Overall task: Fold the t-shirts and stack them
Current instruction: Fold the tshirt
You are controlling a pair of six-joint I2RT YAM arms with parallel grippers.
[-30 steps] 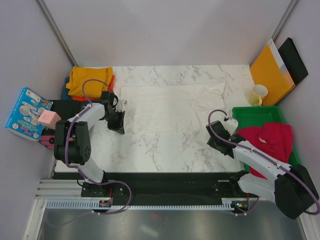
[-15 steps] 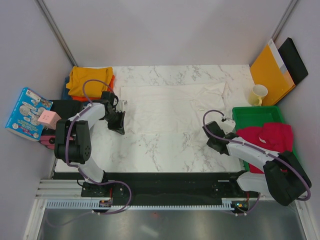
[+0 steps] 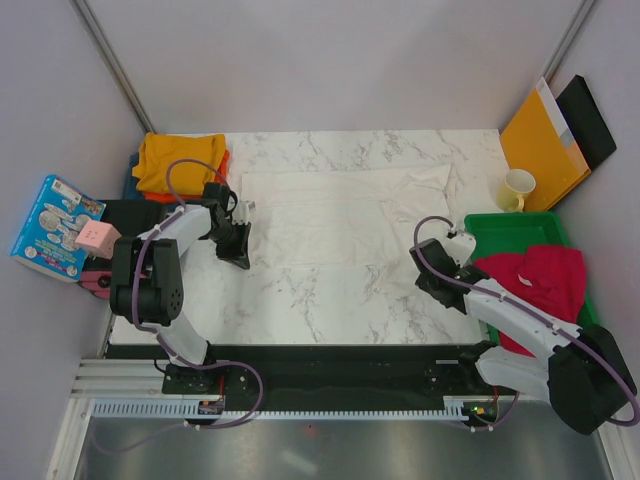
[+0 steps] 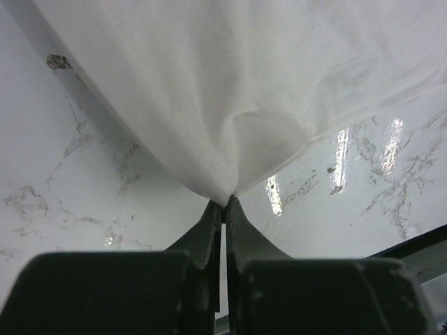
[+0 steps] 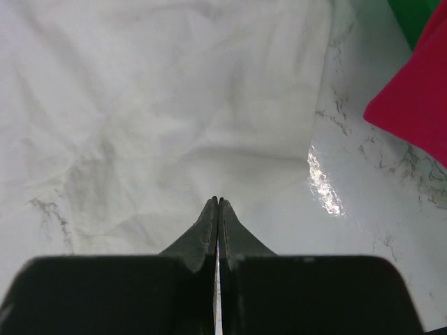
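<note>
Top external view: against half a second ago, your right gripper [image 3: 428, 280] has shifted slightly toward the near right, away from the table's middle. The right arm's cable loop moved with it. Your left gripper [image 3: 238, 250] is where it was. The white t-shirt [image 3: 330, 215] shows no clear change in outline.

The white t-shirt lies spread across the far half of the marble table [image 3: 320, 310], mostly flat. Its right end is rumpled, with a sleeve bunched near the far right. Fold lines run across it lengthwise.

In the left wrist view the left fingers pinch the shirt's edge. The cloth rises from the tips in a tent, off the marble.

In the right wrist view the right fingers are pressed together, with the tips at the shirt's wrinkled near edge. No cloth is caught between them.

The mustard yellow t-shirt [image 3: 178, 160] sits folded at the far left corner on top of the orange t-shirt [image 3: 224, 160], of which only an edge shows. The crimson-pink t-shirt [image 3: 540, 275] lies crumpled in the green tray [image 3: 505, 228] at the right, spilling over its near rim.
</note>
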